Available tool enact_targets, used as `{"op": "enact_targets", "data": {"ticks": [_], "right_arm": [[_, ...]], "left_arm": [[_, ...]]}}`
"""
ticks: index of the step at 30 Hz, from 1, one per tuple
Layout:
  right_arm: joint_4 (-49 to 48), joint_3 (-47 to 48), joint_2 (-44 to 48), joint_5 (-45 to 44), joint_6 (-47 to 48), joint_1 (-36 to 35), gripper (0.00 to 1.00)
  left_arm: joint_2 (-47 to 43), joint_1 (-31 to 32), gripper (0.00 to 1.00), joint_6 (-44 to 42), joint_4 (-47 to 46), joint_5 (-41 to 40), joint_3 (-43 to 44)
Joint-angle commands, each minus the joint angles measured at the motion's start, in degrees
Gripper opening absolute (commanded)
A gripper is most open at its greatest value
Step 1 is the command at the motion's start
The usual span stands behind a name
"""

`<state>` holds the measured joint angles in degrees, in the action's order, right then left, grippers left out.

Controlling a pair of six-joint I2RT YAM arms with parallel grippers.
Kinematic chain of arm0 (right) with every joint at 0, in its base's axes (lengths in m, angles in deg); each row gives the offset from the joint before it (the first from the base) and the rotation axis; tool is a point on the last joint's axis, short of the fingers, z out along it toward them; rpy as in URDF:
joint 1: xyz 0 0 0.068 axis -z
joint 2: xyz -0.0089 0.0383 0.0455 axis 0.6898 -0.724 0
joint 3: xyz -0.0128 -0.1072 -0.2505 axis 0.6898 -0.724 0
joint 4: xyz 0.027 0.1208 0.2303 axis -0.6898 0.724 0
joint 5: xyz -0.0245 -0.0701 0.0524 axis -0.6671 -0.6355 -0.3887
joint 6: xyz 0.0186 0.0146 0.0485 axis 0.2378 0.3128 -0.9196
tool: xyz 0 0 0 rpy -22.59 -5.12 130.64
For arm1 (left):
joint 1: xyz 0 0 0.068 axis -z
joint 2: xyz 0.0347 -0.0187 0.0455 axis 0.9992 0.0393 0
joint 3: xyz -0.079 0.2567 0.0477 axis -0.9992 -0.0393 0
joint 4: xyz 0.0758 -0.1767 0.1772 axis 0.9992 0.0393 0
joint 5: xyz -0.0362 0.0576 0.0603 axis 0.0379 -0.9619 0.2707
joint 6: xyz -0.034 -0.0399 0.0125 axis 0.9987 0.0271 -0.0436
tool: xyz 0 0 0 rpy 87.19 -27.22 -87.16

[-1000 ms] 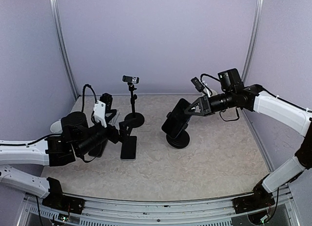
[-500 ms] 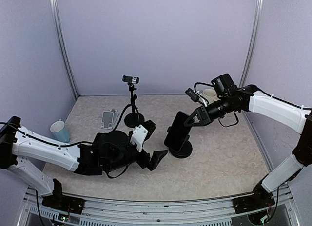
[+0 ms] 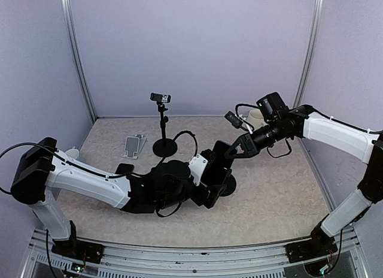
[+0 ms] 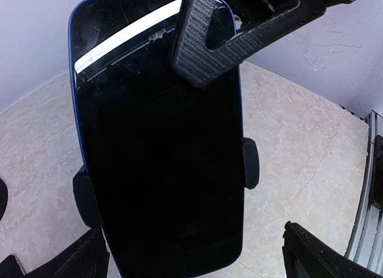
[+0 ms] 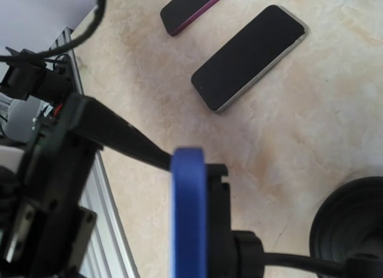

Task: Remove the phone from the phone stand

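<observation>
Blue-rimmed phone [image 4: 161, 170] in its stand [image 4: 250, 163], right fingers [image 4: 203, 47] tight on top (left fingers [image 4: 317, 260] wide apart below).

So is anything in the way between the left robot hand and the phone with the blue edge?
Nothing visible is. The black phone with the blue edge sits right before the open left gripper, held by the black stand's side clamps. The right gripper has a ribbed finger across the screen's top, out of the way.

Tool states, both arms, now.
Left tool: open, fingers spread wide by the phone's lower end, not gripping it.
Right tool: closed on the phone's top; one finger lies on the screen, the other is hidden.
</observation>
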<state>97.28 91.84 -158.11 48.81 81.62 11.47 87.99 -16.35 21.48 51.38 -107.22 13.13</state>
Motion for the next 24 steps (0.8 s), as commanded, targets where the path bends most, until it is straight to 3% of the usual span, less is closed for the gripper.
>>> {"op": "enact_targets", "data": {"ticks": [1, 13, 20, 23, 24], "right_arm": [[-3.8, 0.6, 0.1, 3.5, 1.4, -0.5, 0.00], [-3.5, 0.6, -0.1, 4.0, 1.8, -0.6, 0.00], [-4.2, 0.4, -0.2, 4.3, 1.4, -0.6, 0.00], [-4.5, 0.0, 0.0, 4.3, 1.1, -0.6, 0.00], [-4.7, -0.2, 0.2, 4.2, 1.0, -0.6, 0.06]], "left_arm": [[2.8, 0.2, 0.99, 1.4, 1.3, -2.9, 3.7], [6.0, -2.6, 0.96, 4.5, 2.1, -1.2, 5.7], [7.7, -2.5, 0.86, 4.4, 2.6, -1.2, 7.6], [7.9, -2.5, 0.77, 4.9, 2.8, -2.5, 7.8], [7.9, -2.4, 0.73, 5.0, 2.8, -2.8, 7.8]]}}
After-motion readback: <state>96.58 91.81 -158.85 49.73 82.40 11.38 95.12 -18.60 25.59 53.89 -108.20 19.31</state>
